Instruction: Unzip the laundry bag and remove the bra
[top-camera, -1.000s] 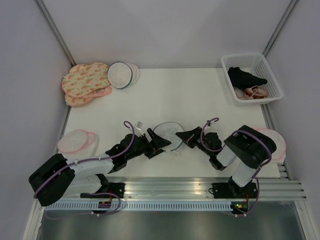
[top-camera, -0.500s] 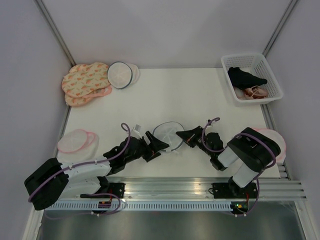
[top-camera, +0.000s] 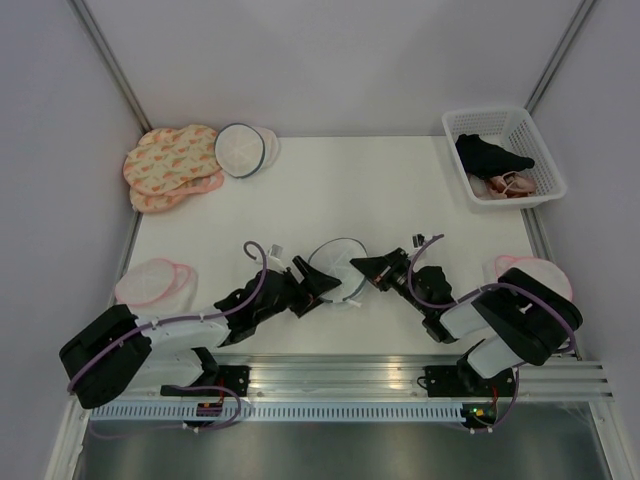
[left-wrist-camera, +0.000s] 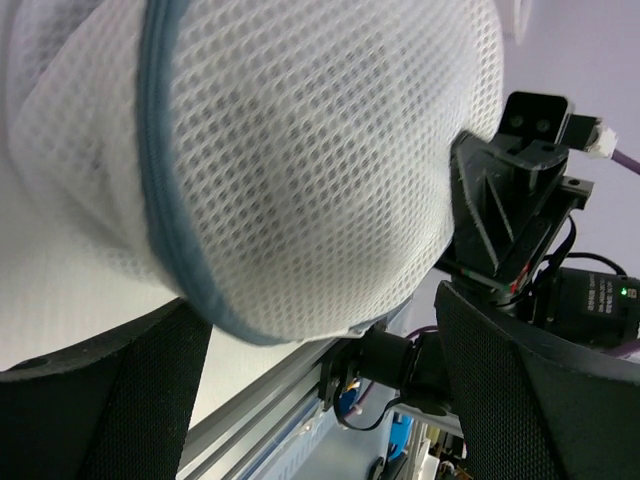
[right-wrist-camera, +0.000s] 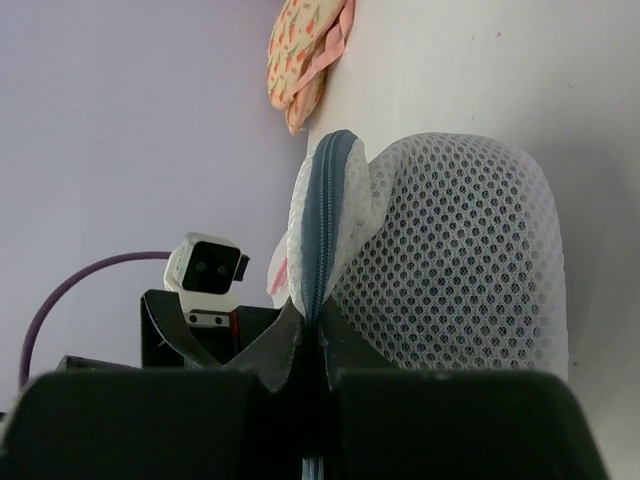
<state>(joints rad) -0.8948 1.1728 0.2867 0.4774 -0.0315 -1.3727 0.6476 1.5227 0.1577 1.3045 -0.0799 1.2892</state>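
Laundry bag (top-camera: 338, 268), lower centre on the table (top-camera: 400, 200), is bracketed by the wide-open left end effector (top-camera: 318, 283), its zipper (right-wrist-camera: 318, 200) pinched by the closed right end effector (top-camera: 360, 268); unzipping is judged in hand, a pull along the rim being required next.

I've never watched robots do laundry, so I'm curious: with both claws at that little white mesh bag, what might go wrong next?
1. The right gripper is shut on the grey zipper seam of the laundry bag. The pull tab isn't visible, so it may tug only mesh.
2. The left gripper stands open around the bag, not squeezing it, so the light bag might slide along with the pull instead of unzipping.
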